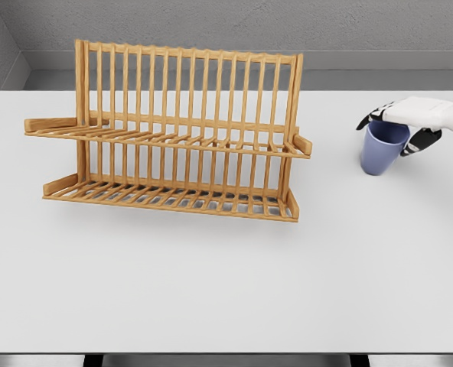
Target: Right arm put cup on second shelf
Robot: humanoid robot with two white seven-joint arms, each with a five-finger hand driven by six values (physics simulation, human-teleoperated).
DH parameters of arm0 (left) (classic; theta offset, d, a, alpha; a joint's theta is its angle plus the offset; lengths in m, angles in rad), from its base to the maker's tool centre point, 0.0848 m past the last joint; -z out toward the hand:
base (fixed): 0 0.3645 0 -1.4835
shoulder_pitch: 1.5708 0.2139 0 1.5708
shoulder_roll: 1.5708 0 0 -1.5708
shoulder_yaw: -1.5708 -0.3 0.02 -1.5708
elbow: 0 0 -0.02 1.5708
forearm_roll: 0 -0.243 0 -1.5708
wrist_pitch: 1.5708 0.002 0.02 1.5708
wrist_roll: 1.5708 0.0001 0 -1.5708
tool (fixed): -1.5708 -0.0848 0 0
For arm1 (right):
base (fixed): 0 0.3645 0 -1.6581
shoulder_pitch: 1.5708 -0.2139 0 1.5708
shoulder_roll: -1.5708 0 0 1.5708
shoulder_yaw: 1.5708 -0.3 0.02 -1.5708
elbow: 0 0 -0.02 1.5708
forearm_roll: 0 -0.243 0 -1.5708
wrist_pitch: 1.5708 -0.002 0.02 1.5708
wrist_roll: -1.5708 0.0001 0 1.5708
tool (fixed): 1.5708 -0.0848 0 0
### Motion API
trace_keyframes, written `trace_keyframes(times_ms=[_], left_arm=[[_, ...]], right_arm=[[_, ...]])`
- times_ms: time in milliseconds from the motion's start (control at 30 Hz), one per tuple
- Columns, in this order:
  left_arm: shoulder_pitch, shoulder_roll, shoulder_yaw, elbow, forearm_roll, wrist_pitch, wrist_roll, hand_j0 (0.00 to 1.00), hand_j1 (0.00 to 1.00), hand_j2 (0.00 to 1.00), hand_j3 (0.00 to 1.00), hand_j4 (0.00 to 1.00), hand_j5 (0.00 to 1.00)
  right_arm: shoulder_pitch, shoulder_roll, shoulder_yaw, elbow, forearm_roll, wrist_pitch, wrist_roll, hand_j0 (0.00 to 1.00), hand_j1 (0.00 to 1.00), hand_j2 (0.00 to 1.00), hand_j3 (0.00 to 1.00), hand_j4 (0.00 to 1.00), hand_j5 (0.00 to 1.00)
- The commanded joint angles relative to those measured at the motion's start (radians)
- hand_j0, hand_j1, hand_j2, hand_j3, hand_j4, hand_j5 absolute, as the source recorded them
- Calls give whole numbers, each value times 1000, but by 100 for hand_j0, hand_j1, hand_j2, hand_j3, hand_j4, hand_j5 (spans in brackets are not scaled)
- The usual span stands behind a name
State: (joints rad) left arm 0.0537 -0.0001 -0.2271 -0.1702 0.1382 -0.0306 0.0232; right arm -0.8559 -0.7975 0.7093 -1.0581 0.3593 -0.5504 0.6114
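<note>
As catalogued from left to right across the white tabletop [211,290]:

Item 1: two-tier wooden slatted dish rack [173,134], standing upright at left of centre, long side facing the camera.
Upper tier: the second shelf [165,139], a slatted ledge with nothing on it; judged the destination, since the task names it.
Lower tier: slatted ledge [173,197] resting on the table, also bare.
Item 2: blue-violet tapered plastic cup [382,147], well apart from the rack's right end, mouth up and tilted slightly away from the rack.
Cup support: its base seems at or just above the table; cannot tell which.
Item 3: white right hand [410,122] with dark fingers, arm entering from the right edge.
Hand state: fingers curled about the cup's rim and far wall, palm above, closed in a grasp on the cup.
Reason for hold: a grip from above probably leaves the base free for setting down on slats.
Left arm: out of view.
</note>
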Motion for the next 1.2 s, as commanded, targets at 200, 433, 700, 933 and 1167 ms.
trace_keyframes(times_ms=[200, 433, 700, 933, 1167], left_arm=[[0, 0, 0, 0, 0, 0, 0, 100, 100, 100, 100, 100, 100], [0, 0, 0, 0, 0, 0, 0, 100, 100, 100, 100, 100, 100], [0, 0, 0, 0, 0, 0, 0, 100, 100, 100, 100, 100, 100], [0, 0, 0, 0, 0, 0, 0, 100, 100, 100, 100, 100, 100], [0, 0, 0, 0, 0, 0, 0, 100, 100, 100, 100, 100, 100]], right_arm=[[-2, -5, -7, -3, -8, 3, -1, 71, 71, 71, 71, 71, 71], [-11, -6, -8, -5, -14, 1, -1, 66, 66, 66, 66, 66, 66], [-12, -11, -77, -66, -14, -2, -1, 66, 66, 66, 66, 66, 66], [-18, -14, -82, -94, -14, -8, -1, 67, 67, 67, 67, 67, 67], [-17, -58, -137, -220, -14, 0, -1, 67, 67, 67, 67, 67, 67]])
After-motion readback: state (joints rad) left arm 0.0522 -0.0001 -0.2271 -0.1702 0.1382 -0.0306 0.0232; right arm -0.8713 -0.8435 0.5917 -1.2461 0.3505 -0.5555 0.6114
